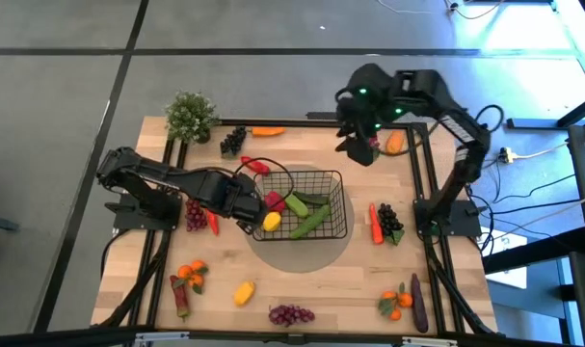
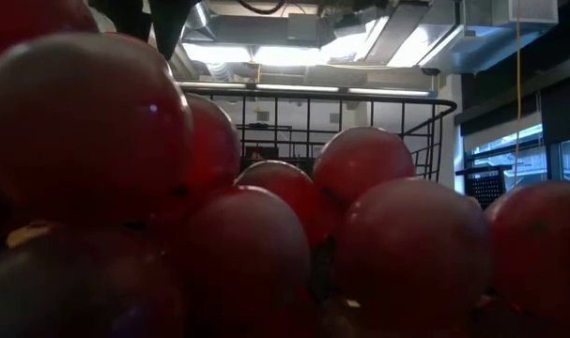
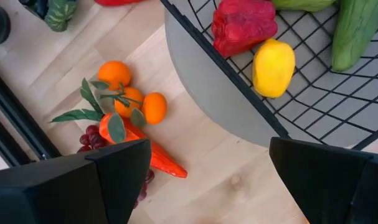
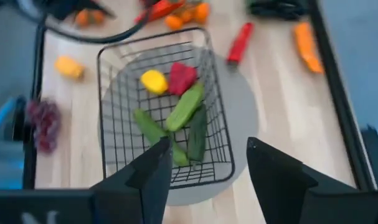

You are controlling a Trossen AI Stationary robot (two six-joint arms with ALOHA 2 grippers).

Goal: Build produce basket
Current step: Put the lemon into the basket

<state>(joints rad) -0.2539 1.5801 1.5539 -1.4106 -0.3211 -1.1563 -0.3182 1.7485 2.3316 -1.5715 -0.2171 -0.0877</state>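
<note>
In the low view, a bunch of dark red grapes (image 2: 266, 235) lies right against the lens and fills almost all the picture; behind it you see the upper part of the basket (image 2: 360, 94) and the room beyond.

In the high view, the basket (image 1: 336, 179) stands on a grey round mat (image 1: 302, 253) in the middle of the table (image 1: 321, 289). Inside it lie a red pepper (image 1: 273, 200), a lemon (image 1: 271, 221) and green cucumbers (image 1: 309, 214). The left gripper (image 1: 242, 204) is well above the table at the basket's left edge. The right gripper (image 1: 358, 146) hangs high above the far right side of the table. More produce is spread around the table: grapes, oranges, carrots, an eggplant.

In the left wrist view, the left gripper's fingers (image 3: 108, 180) stand wide apart with nothing between them. Below them you see the basket's edge, and an orange cluster (image 3: 129, 99) and a carrot (image 3: 157, 158) on the wood.

In the right wrist view, the right gripper's fingers (image 4: 151, 174) are also apart and empty, looking down at the basket.

I judge these toy pieces are light, hollow and rather smooth, so they can slip. Take the carrot across its thick middle, and a grape bunch over its widest part.
</note>
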